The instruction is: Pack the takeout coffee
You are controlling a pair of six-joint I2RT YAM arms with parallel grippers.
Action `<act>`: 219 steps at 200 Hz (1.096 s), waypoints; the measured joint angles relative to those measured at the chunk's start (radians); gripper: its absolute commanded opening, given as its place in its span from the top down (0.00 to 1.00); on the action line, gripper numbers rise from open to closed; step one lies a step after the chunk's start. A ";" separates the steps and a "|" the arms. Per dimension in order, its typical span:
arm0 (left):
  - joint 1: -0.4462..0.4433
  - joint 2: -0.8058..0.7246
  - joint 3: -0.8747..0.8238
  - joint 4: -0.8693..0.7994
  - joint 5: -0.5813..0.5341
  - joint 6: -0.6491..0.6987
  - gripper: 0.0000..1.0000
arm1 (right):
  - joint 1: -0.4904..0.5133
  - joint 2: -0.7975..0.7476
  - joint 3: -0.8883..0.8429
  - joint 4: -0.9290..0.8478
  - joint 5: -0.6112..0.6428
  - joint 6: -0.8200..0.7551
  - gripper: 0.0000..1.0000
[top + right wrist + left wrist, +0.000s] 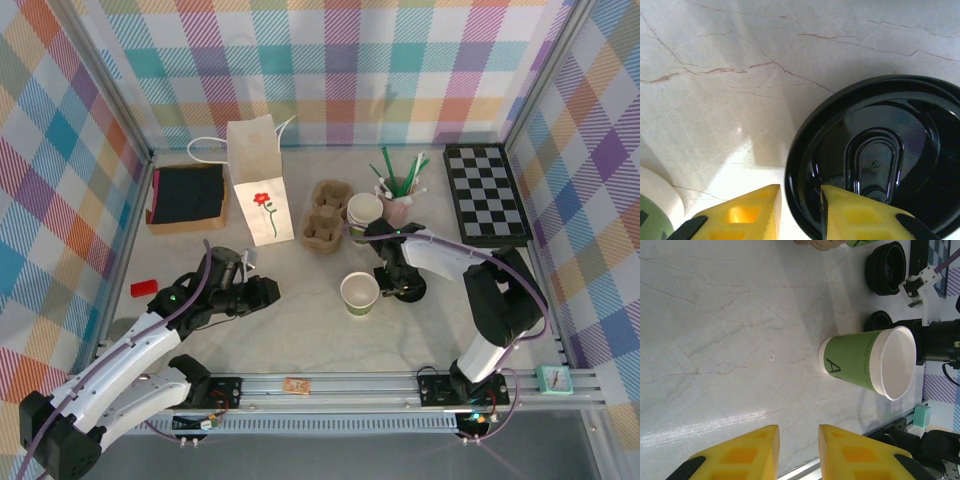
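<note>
Step in hand, as judged: lidding the cup before packing.

The takeout cup (360,294) is seen upright and uncapped on the table (300,335), near the middle. The black lid (408,289) lies flat just beside it, on its right and not touching it.

In the right wrist view the right gripper (799,191) is set astride the near rim of the lid (880,155), with one finger inside the rim and the other outside. Whether the rim is actually pinched cannot be told. From above, this gripper (394,282) is seen low over the lid.

The left gripper (268,291) is held to the left of the cup (865,362) and pointed at it. Its fingers (755,450) are slightly parted with bare table between them, and nothing is grasped.

Notes for doing the step well:
- The pinch is to be confirmed firm before any lift, because a thin rim is likely to slip or flex.
- The lid is to be raised straight up, kept level and carried clear above the white rim, since a sideways knock could tip the light cup.
- The lid is to be centred over the mouth before it is pressed, and the pressure spread evenly so that one side is not left unseated.
- The cup may be steadied by the left gripper during pressing.
- The paper bag (256,180) at the back is judged the likely destination once the cup is capped.
</note>
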 measured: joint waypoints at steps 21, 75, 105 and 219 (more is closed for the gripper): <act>0.004 -0.001 -0.003 0.000 0.003 0.000 0.73 | 0.004 0.000 0.000 0.000 0.012 0.003 0.76; 0.005 -0.014 -0.005 -0.001 0.003 0.000 0.73 | 0.011 0.003 0.000 0.000 0.058 0.008 0.76; 0.005 -0.015 -0.005 -0.001 0.003 0.000 0.73 | 0.012 0.018 -0.001 0.002 0.072 0.011 0.77; 0.005 -0.020 -0.005 0.002 0.007 0.000 0.73 | 0.011 -0.117 0.013 -0.075 0.098 0.025 0.90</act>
